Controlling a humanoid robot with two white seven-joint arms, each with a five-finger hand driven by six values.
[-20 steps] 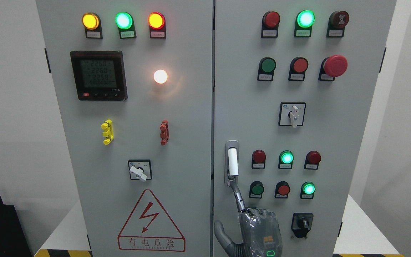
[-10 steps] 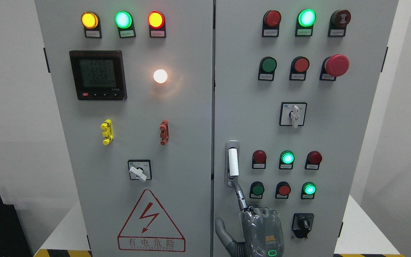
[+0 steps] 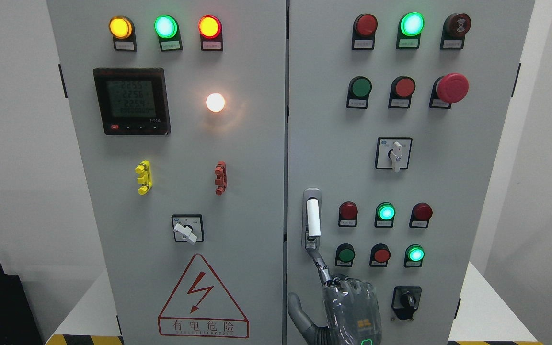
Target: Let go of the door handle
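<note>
the door handle (image 3: 312,218), a white lever in a grey recessed plate, sat upright at the left edge of the cabinet's right door (image 3: 429,182). we had one extended finger (image 3: 320,262) of our right robot hand (image 3: 348,309) touching its lower end, the other fingers seemingly curled, gripping nothing. we judged that pulling away crookedly could snag the lever and tug it (or brush the green button (image 3: 345,254) just beside).

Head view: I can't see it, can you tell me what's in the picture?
A robot hand reaches up from the bottom, one finger stretched to the lower end of a white door handle on a grey electrical cabinet. The two doors carry coloured lights, buttons, switches and a red lightning warning sign.
</note>
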